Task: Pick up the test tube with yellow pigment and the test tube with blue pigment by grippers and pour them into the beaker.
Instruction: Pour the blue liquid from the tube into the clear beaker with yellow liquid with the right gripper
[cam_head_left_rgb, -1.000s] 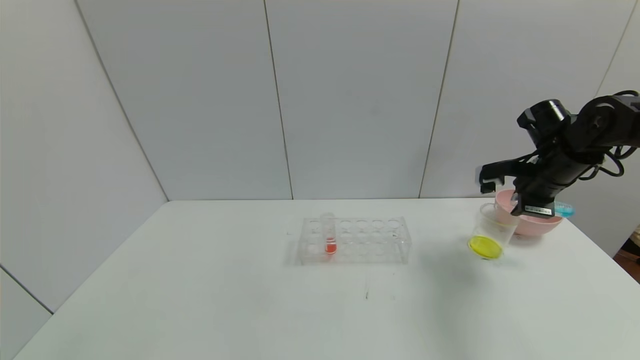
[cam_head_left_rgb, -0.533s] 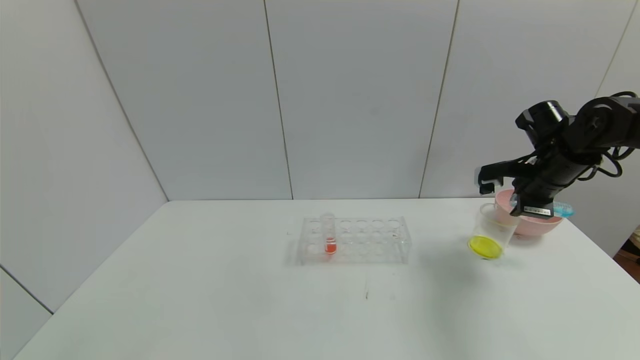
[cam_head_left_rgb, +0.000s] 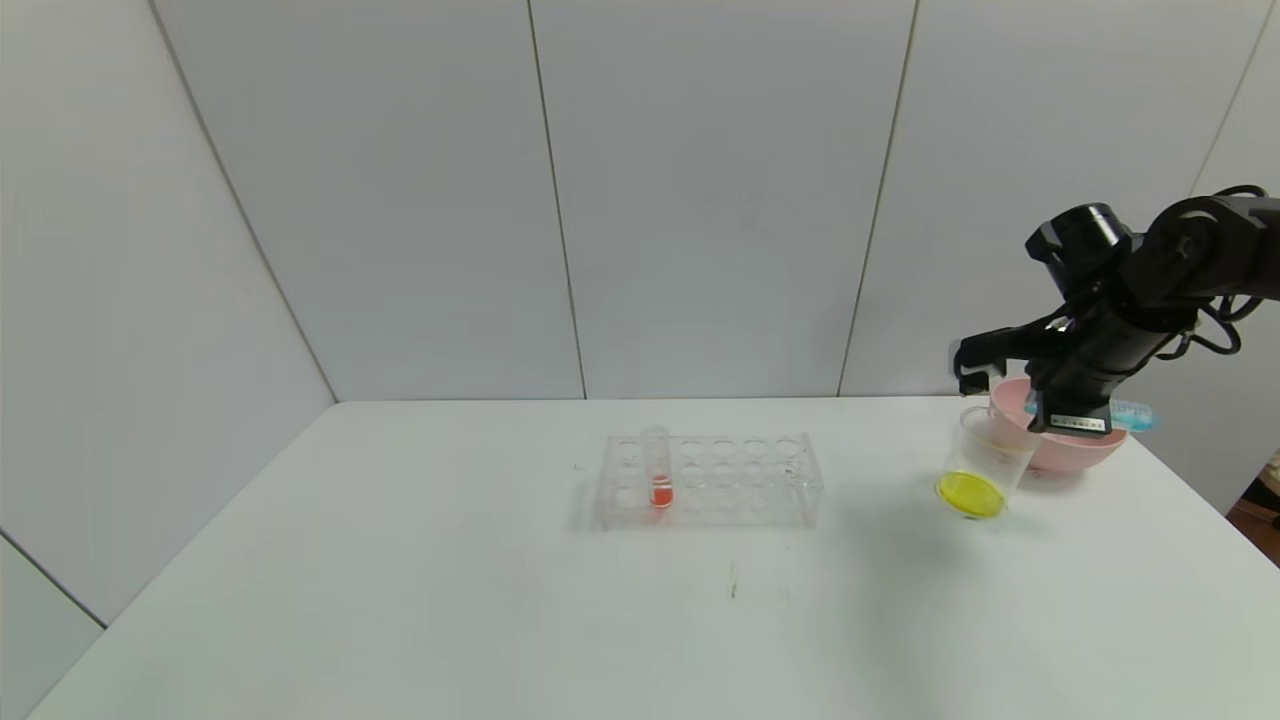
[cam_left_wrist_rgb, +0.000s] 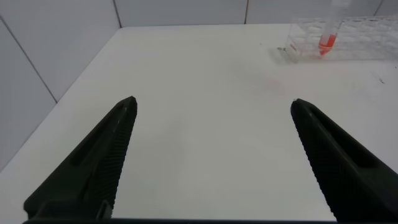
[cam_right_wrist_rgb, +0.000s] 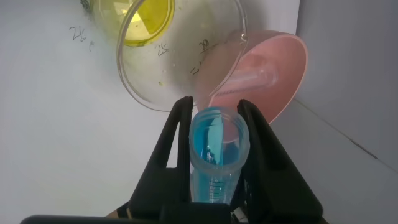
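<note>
While pinching the test tube with blue pigment (cam_right_wrist_rgb: 214, 146), right pincer (cam_right_wrist_rgb: 214, 118) hovers above the beaker (cam_head_left_rgb: 985, 460), tube nearly level

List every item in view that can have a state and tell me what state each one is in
Right claw: shut on the blue test tube.
Clear slim test tube with blue liquid: held tilted near the beaker, blue liquid inside.
Small clear tapered beaker: upright, yellow liquid at the bottom.
Pink round bowl: holds an empty clear tube.
Clear many-holed tube rack: holds one upright tube with orange-red liquid.
Left claw: open, holds nothing.
</note>
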